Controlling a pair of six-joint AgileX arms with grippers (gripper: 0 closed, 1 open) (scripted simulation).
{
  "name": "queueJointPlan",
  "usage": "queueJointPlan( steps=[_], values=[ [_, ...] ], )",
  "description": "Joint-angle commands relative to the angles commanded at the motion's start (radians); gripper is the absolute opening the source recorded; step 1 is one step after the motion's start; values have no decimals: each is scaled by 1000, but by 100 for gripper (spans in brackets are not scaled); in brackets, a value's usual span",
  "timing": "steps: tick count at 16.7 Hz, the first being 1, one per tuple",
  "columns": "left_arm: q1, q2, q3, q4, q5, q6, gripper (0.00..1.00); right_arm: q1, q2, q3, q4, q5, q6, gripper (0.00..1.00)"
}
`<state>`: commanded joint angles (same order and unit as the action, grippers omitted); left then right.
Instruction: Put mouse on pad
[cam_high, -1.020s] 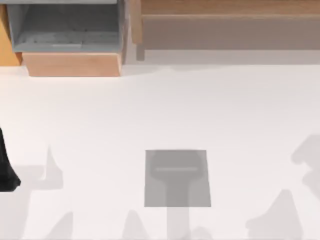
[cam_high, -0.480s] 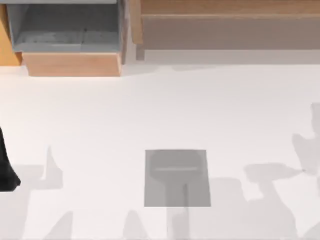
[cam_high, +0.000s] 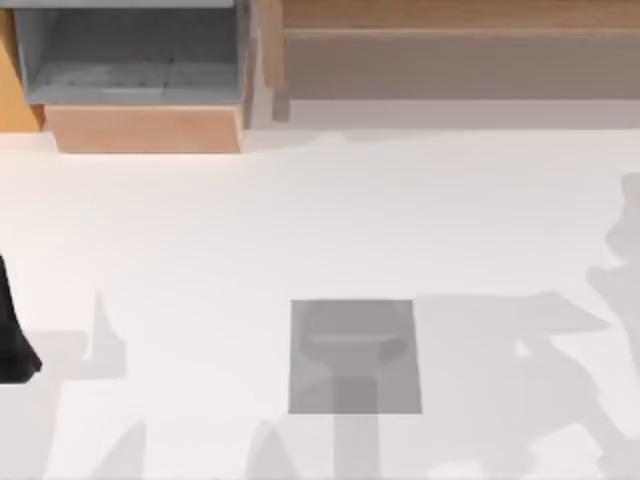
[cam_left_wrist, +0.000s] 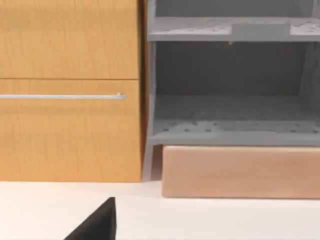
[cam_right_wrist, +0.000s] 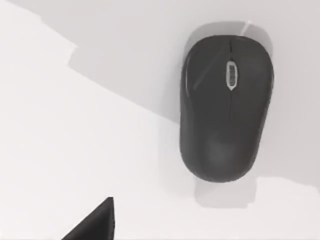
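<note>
The table (cam_high: 320, 220) surface is plain white, overlaid at 3 to 6 o'clock in the top view with pale grey soft-edged shadow patches.

The pad (cam_high: 355, 356) is matte mid-grey, unpatterned, crossed by darker shadow.

The mouse (cam_right_wrist: 226, 107) is dark grey to black, with a light grey scroll wheel (cam_right_wrist: 231, 75) and a thin seam line down its centre.

The cabinet (cam_left_wrist: 70, 90) is orange-brown wood grain with a silver handle (cam_left_wrist: 62, 96).

The shelf unit (cam_left_wrist: 230, 85) is grey and speckled. Its base block (cam_left_wrist: 240, 171) is pale tan wood.

The left arm (cam_high: 12, 330) is black.
</note>
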<state>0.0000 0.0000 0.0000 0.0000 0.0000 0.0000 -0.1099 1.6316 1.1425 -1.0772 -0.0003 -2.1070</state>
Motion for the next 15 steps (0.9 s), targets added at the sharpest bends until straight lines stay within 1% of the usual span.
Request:
queueJointPlan(
  steps=[6, 8, 15],
  values=[
    [0, 0, 0, 0, 0, 0, 100, 4, 0, -3, 4, 0, -2, 100],
    [0, 0, 0, 0, 0, 0, 100, 4, 18, -27, 39, 0, 0, 100],
    [0, 0, 0, 0, 0, 0, 100, 3, 152, -201, 359, 0, 3, 100]
  ],
)
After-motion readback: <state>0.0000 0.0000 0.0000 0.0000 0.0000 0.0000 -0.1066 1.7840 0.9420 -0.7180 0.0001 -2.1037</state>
